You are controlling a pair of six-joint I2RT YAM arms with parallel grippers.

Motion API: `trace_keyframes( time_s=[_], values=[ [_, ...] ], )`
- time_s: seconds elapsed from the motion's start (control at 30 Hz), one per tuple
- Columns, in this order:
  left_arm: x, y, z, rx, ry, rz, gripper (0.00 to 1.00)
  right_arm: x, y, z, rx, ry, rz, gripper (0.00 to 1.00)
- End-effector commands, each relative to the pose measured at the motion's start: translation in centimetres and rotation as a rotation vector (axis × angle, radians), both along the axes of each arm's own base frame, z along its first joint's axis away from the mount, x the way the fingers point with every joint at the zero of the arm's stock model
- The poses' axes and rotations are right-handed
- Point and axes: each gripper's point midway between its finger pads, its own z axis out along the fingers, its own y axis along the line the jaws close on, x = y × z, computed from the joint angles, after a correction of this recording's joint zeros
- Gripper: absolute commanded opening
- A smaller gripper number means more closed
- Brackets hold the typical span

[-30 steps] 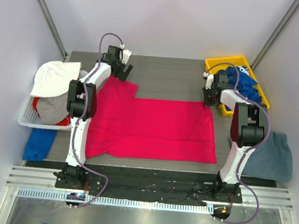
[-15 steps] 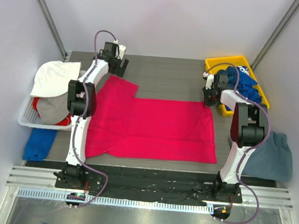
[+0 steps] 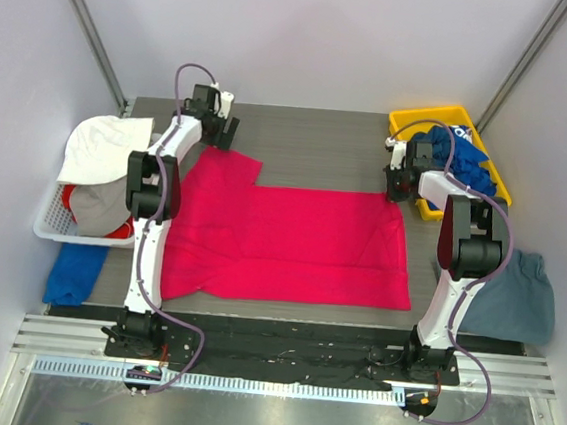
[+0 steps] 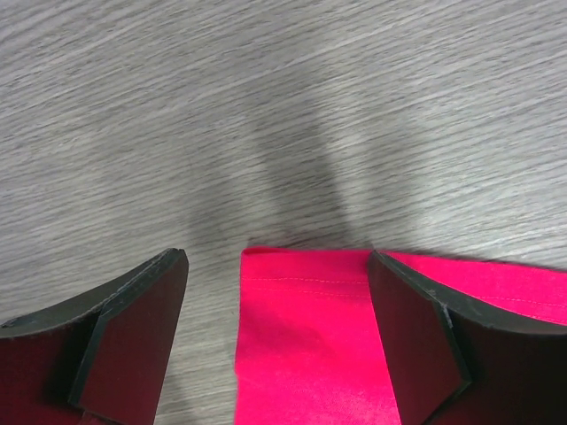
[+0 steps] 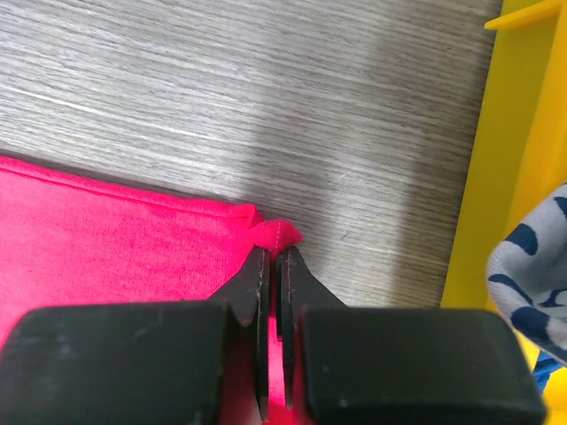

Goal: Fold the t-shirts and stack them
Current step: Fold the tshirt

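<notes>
Release on the left: left gripper had let go of the pink-red t-shirt and was now low over it near the far edge of the table. Its jaws were wide apart and the sleeve corner lay flat below them, untouched. Right gripper stayed clenched on a pinch of the far hem corner, near the yellow bin. With the shirt spread flat mid-table, spreading looked done and folding already begun.

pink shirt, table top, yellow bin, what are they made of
The pink shirt looks like soft matte knit cloth, likely cotton: it bunches and has a stitched hem. The table top: grey wood grain, probably matte laminate. The yellow bin: smooth rigid plastic, slight sheen.
</notes>
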Motion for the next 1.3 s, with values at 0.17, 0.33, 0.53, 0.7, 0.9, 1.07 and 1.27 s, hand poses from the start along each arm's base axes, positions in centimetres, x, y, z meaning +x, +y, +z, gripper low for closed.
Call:
trace_keyframes(
  time_s=[0.17, 0.33, 0.53, 0.7, 0.9, 1.07, 1.27],
  values=[
    [-0.2, -0.7, -2.5, -0.050, 0.070, -0.032, 0.82, -2.0, -0.1, -1.8, -0.003, 0.073, 0.008, 0.01],
    [-1.0, -1.1, -3.6, -0.073, 0.120, -0.051, 0.74, -2.1, -0.2, -1.8, -0.006, 0.076, 0.010, 0.01],
    [-1.9, -1.7, -4.4, -0.107, 0.165, -0.071, 0.66, -2.0, -0.1, -1.6, -0.002, 0.073, 0.010, 0.01],
    [-2.9, -2.2, -4.9, -0.141, 0.211, -0.086, 0.57, -1.8, -0.1, -1.2, 0.000, 0.067, 0.010, 0.01],
    [-3.6, -2.7, -5.3, -0.173, 0.255, -0.091, 0.40, -2.0, -0.1, -0.7, 0.001, 0.064, 0.009, 0.01],
    [-3.7, -2.5, -5.2, -0.167, 0.254, -0.088, 0.20, -2.0, 0.0, -0.8, 0.002, 0.067, 0.011, 0.01],
    [-3.8, -2.2, -4.6, -0.146, 0.243, -0.093, 0.00, -2.2, -0.2, -1.1, -0.005, 0.075, 0.012, 0.01]
  ],
)
